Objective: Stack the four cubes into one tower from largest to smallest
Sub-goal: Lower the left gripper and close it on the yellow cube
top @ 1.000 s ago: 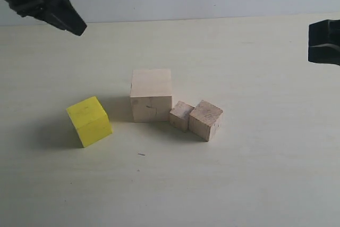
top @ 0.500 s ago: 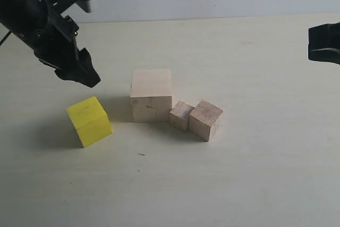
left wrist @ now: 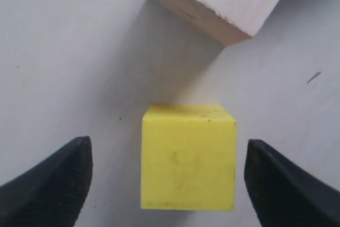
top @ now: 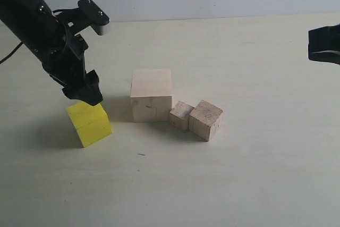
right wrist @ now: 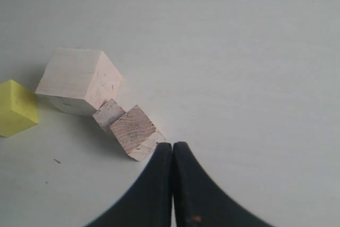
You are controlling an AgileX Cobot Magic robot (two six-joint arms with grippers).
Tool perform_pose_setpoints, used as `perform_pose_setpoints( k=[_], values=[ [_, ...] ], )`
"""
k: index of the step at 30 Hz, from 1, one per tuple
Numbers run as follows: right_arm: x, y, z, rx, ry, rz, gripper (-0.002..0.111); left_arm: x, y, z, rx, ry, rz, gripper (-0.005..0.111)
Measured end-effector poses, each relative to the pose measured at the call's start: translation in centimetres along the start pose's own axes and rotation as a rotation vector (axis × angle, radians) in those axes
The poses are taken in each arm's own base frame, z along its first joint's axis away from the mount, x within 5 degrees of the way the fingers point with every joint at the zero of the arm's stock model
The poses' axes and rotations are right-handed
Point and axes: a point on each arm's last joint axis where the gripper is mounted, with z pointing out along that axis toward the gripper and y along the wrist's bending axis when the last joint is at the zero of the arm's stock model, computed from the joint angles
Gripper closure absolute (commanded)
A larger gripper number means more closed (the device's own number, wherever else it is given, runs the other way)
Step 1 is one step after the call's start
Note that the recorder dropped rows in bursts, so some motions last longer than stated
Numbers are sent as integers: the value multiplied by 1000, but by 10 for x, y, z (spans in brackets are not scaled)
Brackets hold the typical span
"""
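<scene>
On a pale table point(top: 255, 174), the left gripper point(left wrist: 166, 155) hovers just above the yellow cube point(top: 89, 122), its fingers spread wide to either side, touching nothing. Near that cube stands the large pale wooden cube point(top: 152, 95), with the smallest wooden cube point(top: 181, 115) and the slightly bigger wooden cube point(top: 205, 119) touching each other close beside it. Well off at the far side, the right gripper point(right wrist: 172, 150) has its fingers pressed together, empty.

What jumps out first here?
The yellow cube at left, with the open left gripper poised over it, a finger on either side. Right of it sits the big pale cube with two small cubes at its side; nothing is stacked yet.
</scene>
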Motion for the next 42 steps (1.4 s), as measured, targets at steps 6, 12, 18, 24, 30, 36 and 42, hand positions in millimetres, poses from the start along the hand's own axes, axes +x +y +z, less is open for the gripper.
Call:
perform_pose_setpoints(
  k=[6,12,18,24,30,36,42],
  values=[
    [0,0,0,0,0,0,108,3,0,12,32,43,-19,31],
    [0,0,0,0,0,-1,108,3,0,12,37,52,-19,31],
    [0,0,0,0,0,-2,108,6,-2,16,58,79,-43,31],
    [0,0,0,0,0,-2,108,12,-4,23,73,107,-49,31],
    [0,0,0,0,0,-3,108,12,-3,24,63,102,-51,31],
    [0,0,0,0,0,-3,108,17,3,24,-9,155,-102,31],
    [0,0,0,0,0,-3,108,24,8,22,-76,225,-174,31]
  ],
)
